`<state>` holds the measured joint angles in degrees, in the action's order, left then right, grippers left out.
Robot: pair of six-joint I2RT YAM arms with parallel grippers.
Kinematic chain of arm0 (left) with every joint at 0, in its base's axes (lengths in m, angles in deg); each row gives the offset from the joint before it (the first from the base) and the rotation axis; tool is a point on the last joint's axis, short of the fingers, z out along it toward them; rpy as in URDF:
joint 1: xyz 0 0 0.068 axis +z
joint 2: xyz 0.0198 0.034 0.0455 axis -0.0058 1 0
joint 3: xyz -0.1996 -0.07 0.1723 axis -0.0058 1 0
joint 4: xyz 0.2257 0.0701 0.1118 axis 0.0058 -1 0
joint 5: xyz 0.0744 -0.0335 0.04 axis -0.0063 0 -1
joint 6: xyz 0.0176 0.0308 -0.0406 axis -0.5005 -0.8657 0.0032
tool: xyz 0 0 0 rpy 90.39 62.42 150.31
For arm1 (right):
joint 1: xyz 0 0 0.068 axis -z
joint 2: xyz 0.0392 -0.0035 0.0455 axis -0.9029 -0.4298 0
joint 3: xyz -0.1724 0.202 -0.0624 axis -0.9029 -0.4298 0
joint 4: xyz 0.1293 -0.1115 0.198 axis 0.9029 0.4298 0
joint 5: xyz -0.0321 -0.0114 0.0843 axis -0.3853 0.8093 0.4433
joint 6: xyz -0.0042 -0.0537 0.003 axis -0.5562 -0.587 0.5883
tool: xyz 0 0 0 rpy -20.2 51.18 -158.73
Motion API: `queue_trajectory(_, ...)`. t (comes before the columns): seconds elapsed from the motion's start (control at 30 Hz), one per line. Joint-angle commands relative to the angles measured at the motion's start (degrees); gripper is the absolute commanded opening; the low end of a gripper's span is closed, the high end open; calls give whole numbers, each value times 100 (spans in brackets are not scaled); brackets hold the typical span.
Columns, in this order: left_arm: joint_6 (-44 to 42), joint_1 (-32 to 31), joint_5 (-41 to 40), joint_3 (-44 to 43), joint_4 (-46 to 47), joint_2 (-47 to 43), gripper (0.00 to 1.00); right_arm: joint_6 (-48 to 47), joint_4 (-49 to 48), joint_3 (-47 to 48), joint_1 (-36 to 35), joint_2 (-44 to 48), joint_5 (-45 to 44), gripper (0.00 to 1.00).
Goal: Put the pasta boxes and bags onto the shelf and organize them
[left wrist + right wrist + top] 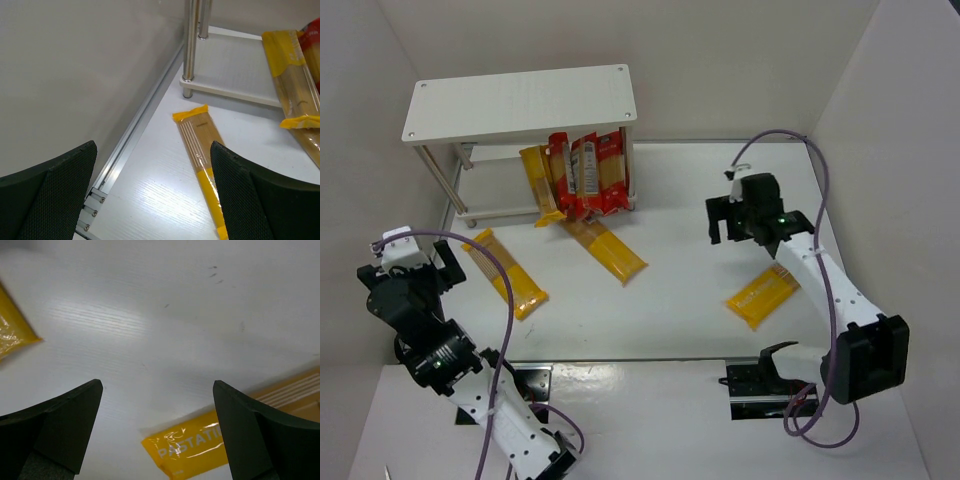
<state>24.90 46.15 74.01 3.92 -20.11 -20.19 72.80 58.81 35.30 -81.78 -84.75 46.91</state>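
White tabletop [680, 190]: smooth, faintly grained board. The widest open stretch lies in the middle, between the two arms, and towards the far right corner.
Room: plain off-white walls close in on the left, far and right sides. A grey metal rail [132, 137] runs along the foot of the left wall.
Shelf: the small white two-tier shelf with a solid top board [520, 105] stands in the far left corner. Its left legs are near the wall and its front edge faces the open board.
Lower tier: a yellow pack with a clear window [540, 185] and red-edged clear bags of spaghetti [585, 175] lean together at the right end. Their near ends reach past the tier's front edge.
Loose packs: three long flat yellow-orange spaghetti packs lie on the tabletop.
Left pack [505, 272]: slanted, just in front of the shelf's left leg.
Middle pack [607, 250]: slanted, its far end at the leaning bundle.
Right pack [762, 297]: well apart from the others, beside the right arm.
Left claw [152, 145]: spread wide, gripping nothing, near the left wall with the left pack just ahead.
Right claw [157, 384]: spread wide, gripping nothing, over bare board with the right pack's printed end just below it in the wrist view.
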Motion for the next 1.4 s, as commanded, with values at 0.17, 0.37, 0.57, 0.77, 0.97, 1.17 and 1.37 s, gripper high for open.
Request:
queue_trajectory(0.17,-527,45,1014,-65,-20,361,100,-385,38,-185,1905,725,988,100)
queue_trajectory(0.37,-782,-130,1296,-117,-135,581,100,-552,39,-466,2671,1225,1103,100)
queue_trajectory(0.57,-905,-306,1498,-117,-205,791,100,-614,-146,-668,3181,1904,1314,100)
queue_trajectory(0.77,-985,-306,1551,-170,-258,854,100,-666,-146,-721,3736,2035,1384,100)
queue_trajectory(0.97,-871,-306,1261,-170,-205,538,100,-667,-146,-774,3798,2238,1437,100)
queue_trajectory(1.17,-870,-306,1208,-170,-205,335,100,-719,-146,-774,3850,2115,1437,100)
queue_trajectory(1.37,-870,-306,1261,-170,-205,335,100,-719,-146,-774,3850,2115,1490,100)
